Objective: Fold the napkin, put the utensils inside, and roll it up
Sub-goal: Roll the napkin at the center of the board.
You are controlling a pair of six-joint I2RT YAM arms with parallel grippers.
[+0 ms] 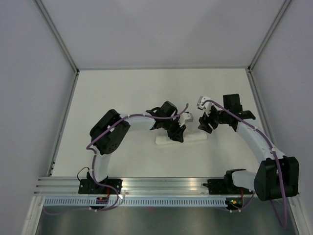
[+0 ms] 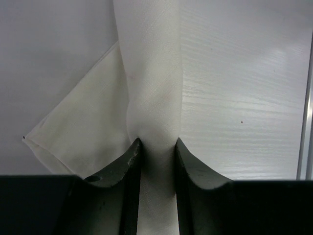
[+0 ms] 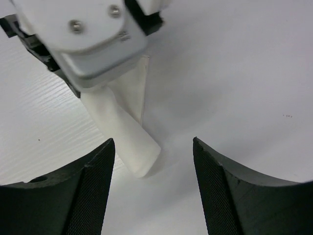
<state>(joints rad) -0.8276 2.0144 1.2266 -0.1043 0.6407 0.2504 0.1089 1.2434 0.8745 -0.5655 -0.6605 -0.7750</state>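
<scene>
The napkin (image 1: 188, 139) lies rolled into a slim white cylinder on the table's middle. My left gripper (image 1: 176, 135) is shut on the roll (image 2: 155, 122) near its middle; a loose triangular flap (image 2: 83, 137) spreads beside it. My right gripper (image 1: 204, 126) is open and empty, well above the roll's right end (image 3: 132, 147). The utensils are hidden.
The left arm's white wrist housing (image 3: 88, 39) sits close above the roll in the right wrist view. Aluminium frame posts (image 1: 58, 44) stand at the far corners, and a metal rail (image 1: 161, 185) runs along the near edge.
</scene>
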